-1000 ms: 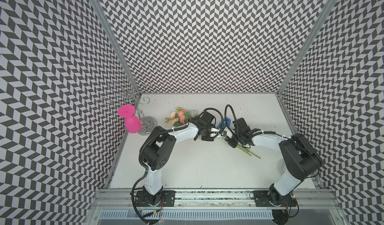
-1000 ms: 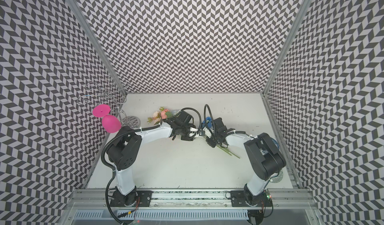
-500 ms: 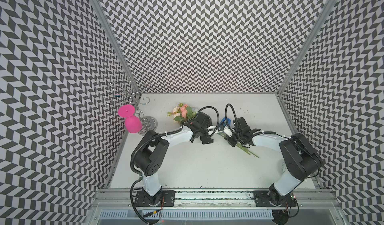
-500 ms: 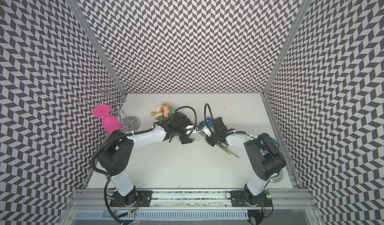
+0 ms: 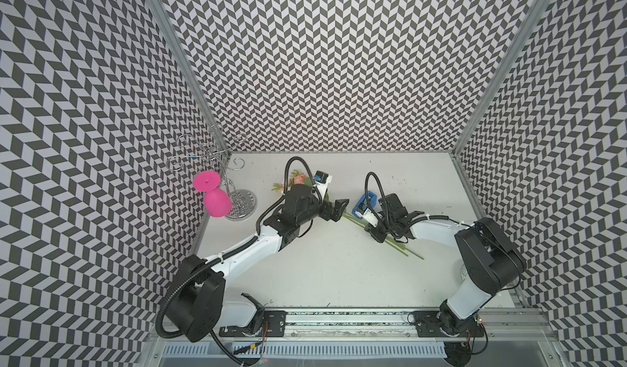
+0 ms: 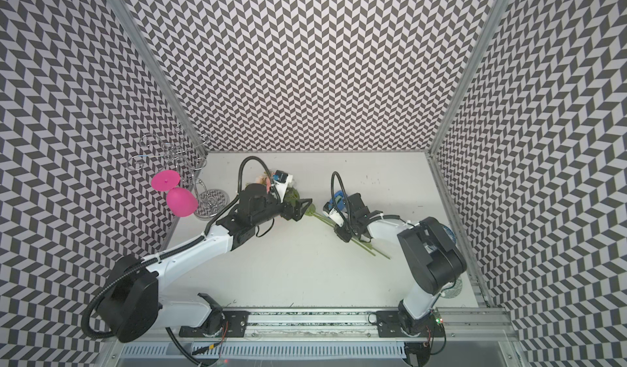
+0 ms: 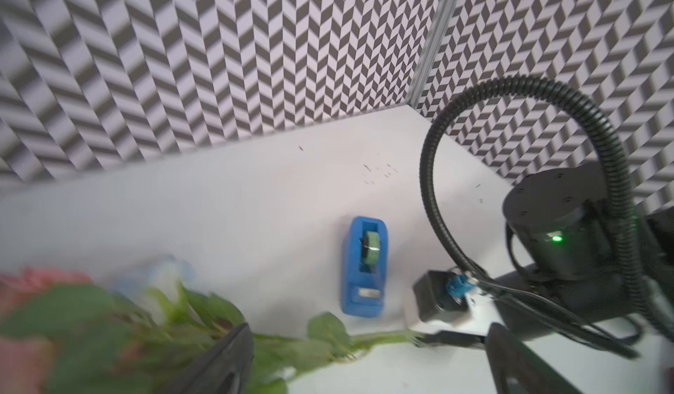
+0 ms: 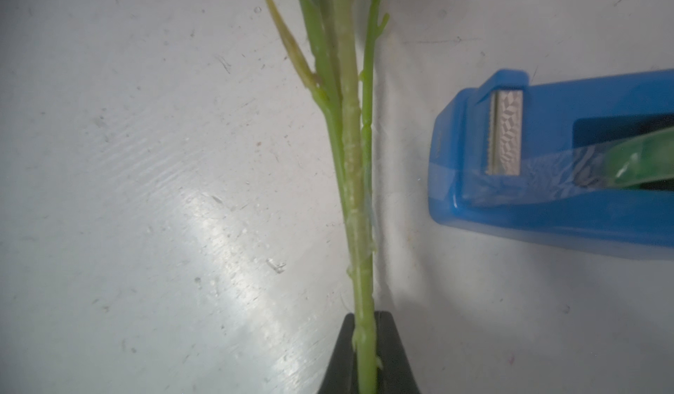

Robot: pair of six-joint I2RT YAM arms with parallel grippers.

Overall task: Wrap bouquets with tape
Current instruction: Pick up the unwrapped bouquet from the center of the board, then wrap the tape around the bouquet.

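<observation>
Bouquet stems [image 8: 351, 155] are pinched at lower centre by the right gripper [image 8: 365, 341]; the left gripper [image 5: 339, 207] is spread wide. Unsupported at the blooms, they could be twisted loose.

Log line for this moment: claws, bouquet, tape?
left claw: open, empty, by bouquet leaves | right claw: shut on bouquet stems | tape dispenser: on table beside stems

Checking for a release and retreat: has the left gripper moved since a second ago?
Yes. The left gripper, now open, has risen well above the table, staying near the bouquet blooms.
</observation>
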